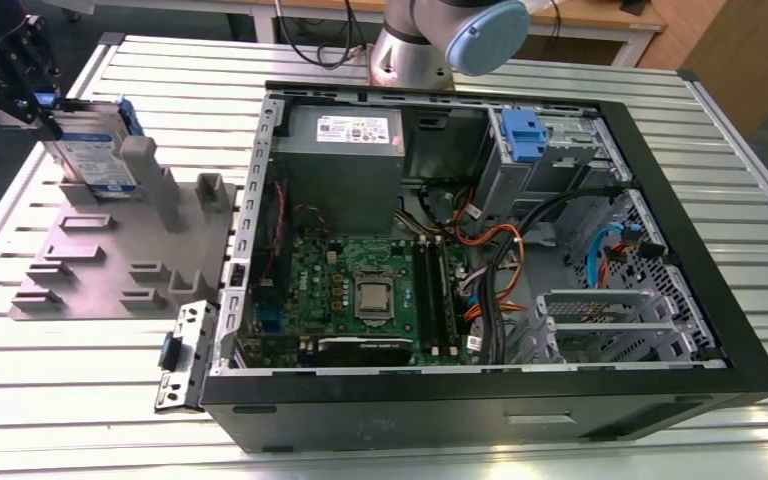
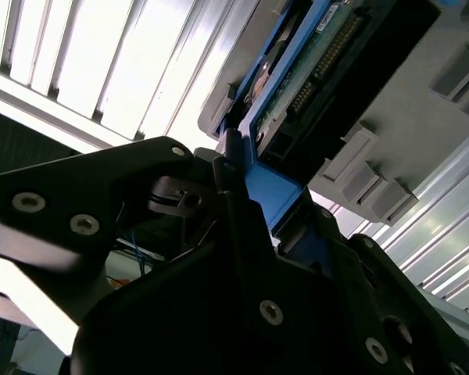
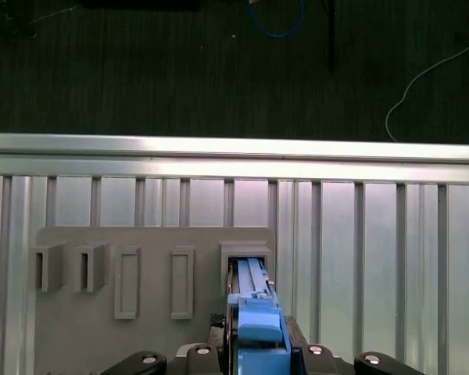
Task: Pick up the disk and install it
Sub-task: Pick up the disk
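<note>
In the exterior view the disk [image 1: 97, 158] stands on edge in a slot of the grey fixture [image 1: 104, 265], at the exterior view's far left, with its white-and-blue label showing. My black gripper [image 1: 45, 112] is at the disk's upper edge. In both wrist views the disk's blue rail [image 2: 272, 194] [image 3: 258, 316] sits between my fingers [image 2: 230, 166], and the gripper [image 3: 258, 348] is shut on it. The disk's lower end rests in the fixture slot [image 3: 248, 269]. Its green circuit board [image 2: 313, 70] faces the second wrist view.
An open computer case [image 1: 704, 300] lies at the exterior view's right of the fixture, with the motherboard [image 1: 357, 290], cables and a metal drive cage carrying a blue latch [image 1: 523, 135]. The arm's base [image 1: 418, 50] stands behind the case. The slatted table [image 1: 77, 400] ends just beyond the fixture.
</note>
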Tool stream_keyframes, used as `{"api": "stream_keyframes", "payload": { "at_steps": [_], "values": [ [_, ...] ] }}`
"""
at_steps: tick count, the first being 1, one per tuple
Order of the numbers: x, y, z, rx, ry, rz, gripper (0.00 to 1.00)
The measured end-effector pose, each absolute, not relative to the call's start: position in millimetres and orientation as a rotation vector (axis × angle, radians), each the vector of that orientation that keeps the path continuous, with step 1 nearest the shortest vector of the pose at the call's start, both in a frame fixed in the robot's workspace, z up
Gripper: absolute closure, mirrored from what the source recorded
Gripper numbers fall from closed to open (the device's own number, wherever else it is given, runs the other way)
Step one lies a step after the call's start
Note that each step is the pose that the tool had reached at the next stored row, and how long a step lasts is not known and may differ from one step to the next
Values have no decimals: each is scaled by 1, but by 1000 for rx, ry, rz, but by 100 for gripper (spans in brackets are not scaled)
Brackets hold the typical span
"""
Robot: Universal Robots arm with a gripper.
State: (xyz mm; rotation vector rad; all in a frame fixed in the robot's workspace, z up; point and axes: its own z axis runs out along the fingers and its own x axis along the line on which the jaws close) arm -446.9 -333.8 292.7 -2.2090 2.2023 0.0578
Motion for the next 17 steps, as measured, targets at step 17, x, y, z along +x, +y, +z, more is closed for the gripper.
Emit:
{"api": "stream_keyframes", "payload": {
  "at_steps": [17],
  "values": [
    [-447,-334,289,-2209,2202,58,64]
  ]
}}
